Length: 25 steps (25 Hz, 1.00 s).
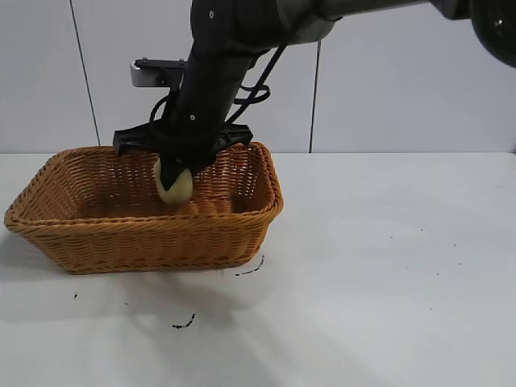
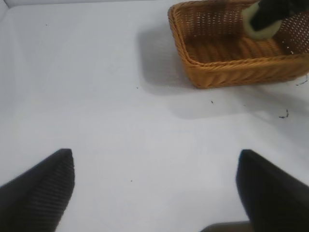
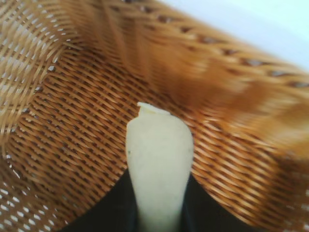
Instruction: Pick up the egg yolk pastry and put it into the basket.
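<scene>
The orange-brown wicker basket (image 1: 242, 230) stands on the white table at the left. My right gripper (image 1: 179, 171) reaches down into it from above and is shut on the pale yellow egg yolk pastry (image 1: 173, 185), which hangs edge-on just above the basket floor. In the right wrist view the pastry (image 3: 158, 154) sticks out between the dark fingers over the woven floor of the basket (image 3: 72, 135). The left wrist view shows the basket (image 2: 227, 72) far off with the pastry (image 2: 258, 31) inside it. My left gripper (image 2: 154, 188) is open and empty over bare table.
The white table (image 1: 387, 266) stretches to the right of the basket and in front of it. A few small dark scraps (image 1: 184, 324) lie on the table in front of the basket. A pale panelled wall stands behind.
</scene>
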Available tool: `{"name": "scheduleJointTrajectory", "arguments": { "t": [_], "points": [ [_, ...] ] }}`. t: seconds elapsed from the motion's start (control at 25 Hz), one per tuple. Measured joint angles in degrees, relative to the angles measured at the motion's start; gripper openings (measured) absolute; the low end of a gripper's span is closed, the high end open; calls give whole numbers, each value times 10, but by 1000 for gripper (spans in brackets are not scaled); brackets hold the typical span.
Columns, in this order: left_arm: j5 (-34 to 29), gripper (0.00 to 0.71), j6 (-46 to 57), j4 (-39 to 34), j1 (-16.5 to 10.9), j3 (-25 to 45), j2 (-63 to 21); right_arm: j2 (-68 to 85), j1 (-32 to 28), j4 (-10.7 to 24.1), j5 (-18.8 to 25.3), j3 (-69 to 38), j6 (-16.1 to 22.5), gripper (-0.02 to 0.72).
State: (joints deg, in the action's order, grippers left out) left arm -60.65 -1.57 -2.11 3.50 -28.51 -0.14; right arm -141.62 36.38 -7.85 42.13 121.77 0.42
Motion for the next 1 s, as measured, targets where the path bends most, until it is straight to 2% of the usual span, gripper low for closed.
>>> {"name": "scheduleJointTrajectory", "arguments": {
  "t": [0.08, 0.16, 0.28, 0.32, 0.36, 0.44, 0.56, 0.8, 1.0],
  "points": [
    [0, 693, 0, 0, 0, 0, 0, -6, 1, -4, -3, 0, -4, 143],
    [0, 693, 0, 0, 0, 0, 0, -8, 1, -4, -3, 0, -4, 215],
    [0, 693, 0, 0, 0, 0, 0, -8, 2, 4, -3, 0, -4, 418],
    [0, 693, 0, 0, 0, 0, 0, -7, 2, 10, -3, 1, -4, 516],
    [0, 693, 0, 0, 0, 0, 0, -5, 2, 16, -2, 1, -4, 581],
    [0, 693, 0, 0, 0, 0, 0, 3, 2, 29, 6, 5, -1, 642],
    [0, 693, 0, 0, 0, 0, 0, 28, 1, 52, 32, 19, 6, 670],
    [0, 693, 0, 0, 0, 0, 0, 93, -20, 67, 121, 43, 10, 676],
    [0, 693, 0, 0, 0, 0, 0, 112, -78, 75, 147, 44, 10, 676]
  ]
}}
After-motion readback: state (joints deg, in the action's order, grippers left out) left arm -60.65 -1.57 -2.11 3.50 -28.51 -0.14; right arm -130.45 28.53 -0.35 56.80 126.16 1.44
